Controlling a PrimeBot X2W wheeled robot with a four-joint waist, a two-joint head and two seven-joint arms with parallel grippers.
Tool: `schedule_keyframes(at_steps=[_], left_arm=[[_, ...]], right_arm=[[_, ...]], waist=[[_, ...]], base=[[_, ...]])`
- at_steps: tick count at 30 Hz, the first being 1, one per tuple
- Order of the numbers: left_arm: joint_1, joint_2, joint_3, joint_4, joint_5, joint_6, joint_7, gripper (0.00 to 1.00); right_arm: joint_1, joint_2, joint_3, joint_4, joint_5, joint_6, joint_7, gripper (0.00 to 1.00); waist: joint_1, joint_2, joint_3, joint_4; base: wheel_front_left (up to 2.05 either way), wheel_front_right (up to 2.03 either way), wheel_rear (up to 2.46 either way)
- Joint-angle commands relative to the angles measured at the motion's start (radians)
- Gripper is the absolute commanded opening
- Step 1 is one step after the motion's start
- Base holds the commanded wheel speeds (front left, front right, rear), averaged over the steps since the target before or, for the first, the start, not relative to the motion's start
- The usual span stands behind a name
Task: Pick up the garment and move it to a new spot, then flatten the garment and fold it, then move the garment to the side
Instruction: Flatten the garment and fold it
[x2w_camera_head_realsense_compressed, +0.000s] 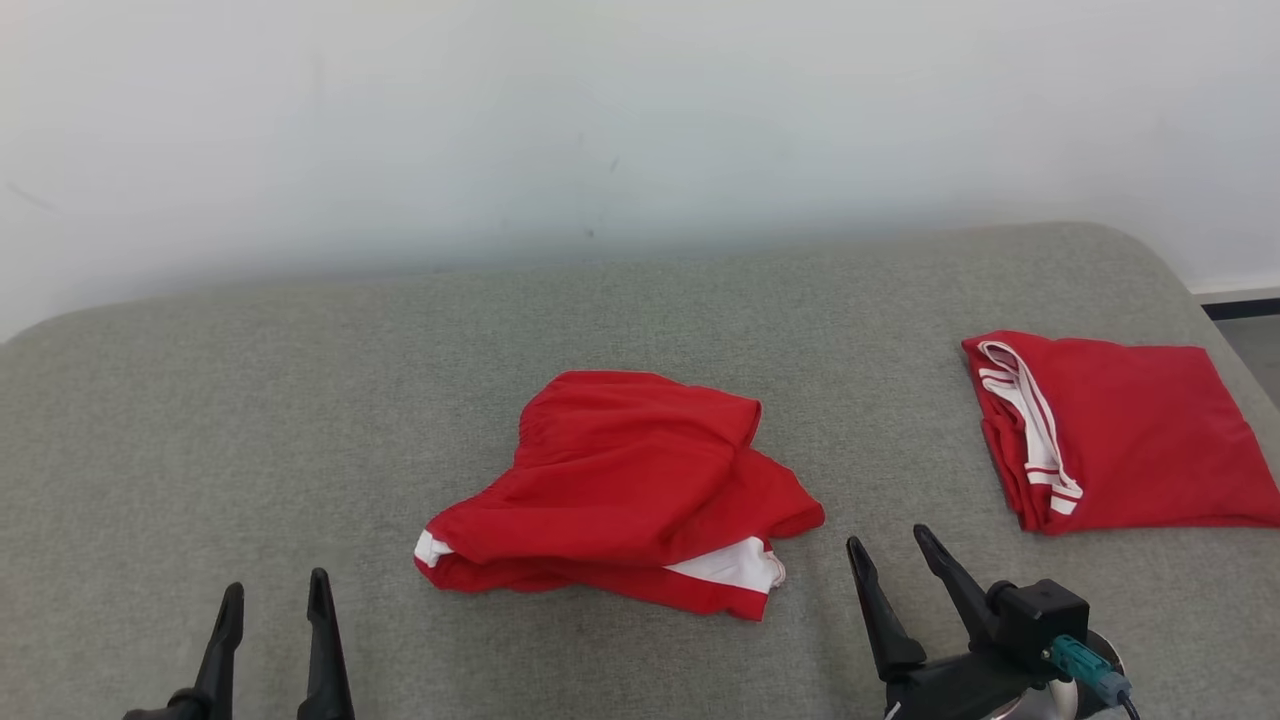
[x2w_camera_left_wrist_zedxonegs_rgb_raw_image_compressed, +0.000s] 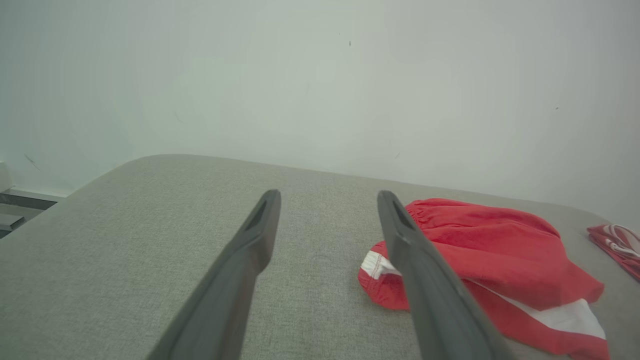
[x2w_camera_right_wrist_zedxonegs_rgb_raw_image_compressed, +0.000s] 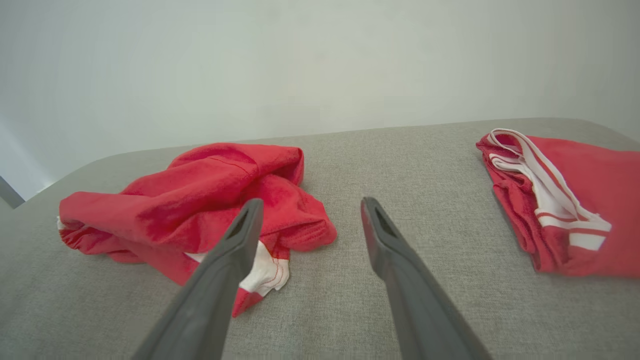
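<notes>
A crumpled red garment with white trim (x2w_camera_head_realsense_compressed: 625, 490) lies in a heap at the middle of the grey padded table (x2w_camera_head_realsense_compressed: 250, 420). It also appears in the left wrist view as the red garment (x2w_camera_left_wrist_zedxonegs_rgb_raw_image_compressed: 480, 260) and in the right wrist view as the red garment (x2w_camera_right_wrist_zedxonegs_rgb_raw_image_compressed: 200, 210). My left gripper (x2w_camera_head_realsense_compressed: 275, 598) stands open at the lower left, apart from the cloth. To the heap's lower right my right gripper (x2w_camera_head_realsense_compressed: 888, 545) is open too, a short way off its corner. Nothing sits between either pair of fingers.
A second red garment with white stripes (x2w_camera_head_realsense_compressed: 1110, 430) lies folded flat at the table's right side, close to the right edge. A pale wall (x2w_camera_head_realsense_compressed: 600, 120) stands right behind the table. Bare grey surface stretches across the left half.
</notes>
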Motion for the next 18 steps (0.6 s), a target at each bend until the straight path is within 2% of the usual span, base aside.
schedule_keyframes(at_steps=[1,7,18], left_arm=[[0.016,-0.006,0.007,-0.007,0.015,-0.005,-0.002,1.00],[0.015,-0.035,0.034,-0.012,0.039,-0.031,-0.002,1.00],[-0.017,-0.055,0.036,0.001,0.063,-0.074,-0.002,1.00]], right_arm=[[0.008,-0.003,-0.006,0.007,-0.004,-0.003,0.005,1.00],[-0.031,0.015,0.002,0.074,0.009,-0.003,0.089,1.00],[-0.171,0.065,-0.005,0.304,0.027,-0.003,0.224,1.00]], waist=[[0.0000,0.0000,0.000,0.007],[0.0000,0.0000,0.009,0.032],[0.0000,0.0000,0.069,0.100]], base=[[0.00,0.00,0.00],[0.00,0.00,0.00],[0.00,0.00,0.00]])
